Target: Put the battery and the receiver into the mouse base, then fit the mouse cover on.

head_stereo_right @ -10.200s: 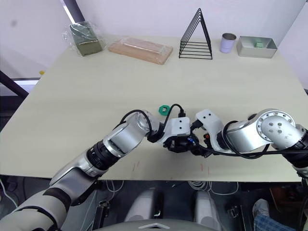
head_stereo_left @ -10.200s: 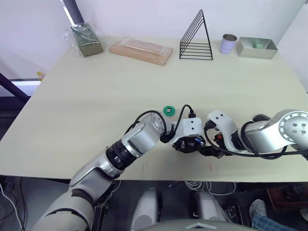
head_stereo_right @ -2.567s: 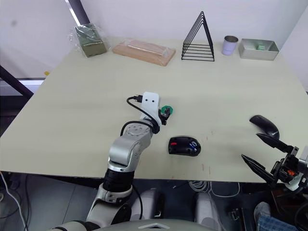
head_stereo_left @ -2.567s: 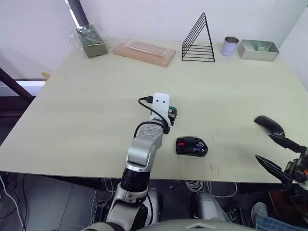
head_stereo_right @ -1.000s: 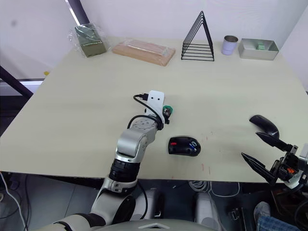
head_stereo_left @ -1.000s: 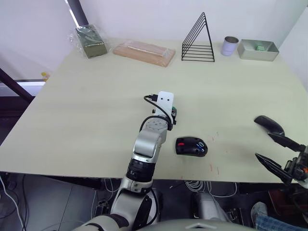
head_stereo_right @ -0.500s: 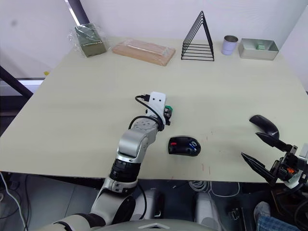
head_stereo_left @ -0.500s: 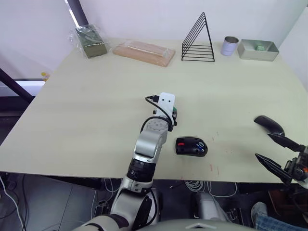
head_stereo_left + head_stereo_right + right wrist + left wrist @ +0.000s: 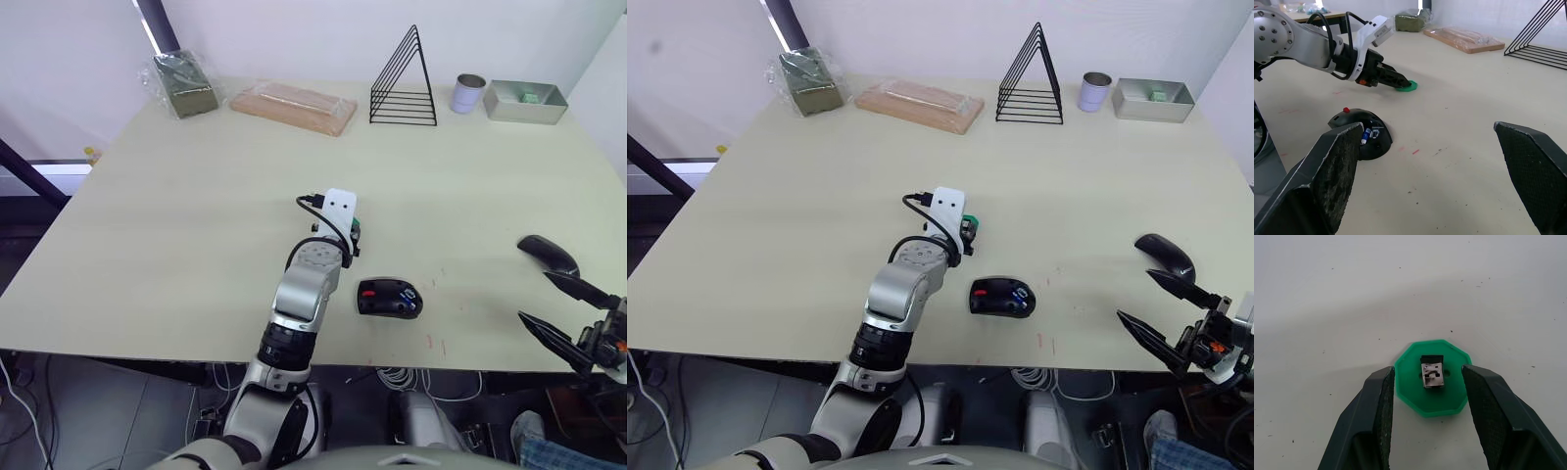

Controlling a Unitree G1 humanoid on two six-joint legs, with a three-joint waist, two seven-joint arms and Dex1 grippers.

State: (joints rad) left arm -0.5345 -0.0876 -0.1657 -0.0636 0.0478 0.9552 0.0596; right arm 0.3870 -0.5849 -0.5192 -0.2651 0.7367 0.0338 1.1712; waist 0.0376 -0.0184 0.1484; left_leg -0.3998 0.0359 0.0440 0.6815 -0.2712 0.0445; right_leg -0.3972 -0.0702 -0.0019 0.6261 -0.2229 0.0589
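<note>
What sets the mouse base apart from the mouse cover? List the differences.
The mouse base lies near the table's middle with a red patch and a blue battery showing in it; the mouse cover lies far off by the right edge, plain glossy black. The base looks rounder, the cover slimmer and more elongated. Both are black shells resting free on the table.

The left hand (image 9: 1428, 423) is hovering over the pale desk (image 9: 1352, 298) with its two dark fingers (image 9: 1374, 421) spread apart. A flat green disc (image 9: 1449, 399) is lying on the desk between the fingertips, its edges close to both of them. The receiver (image 9: 1432, 372), a small dark stub with a grey metal face, is sitting at the disc's middle.
</note>
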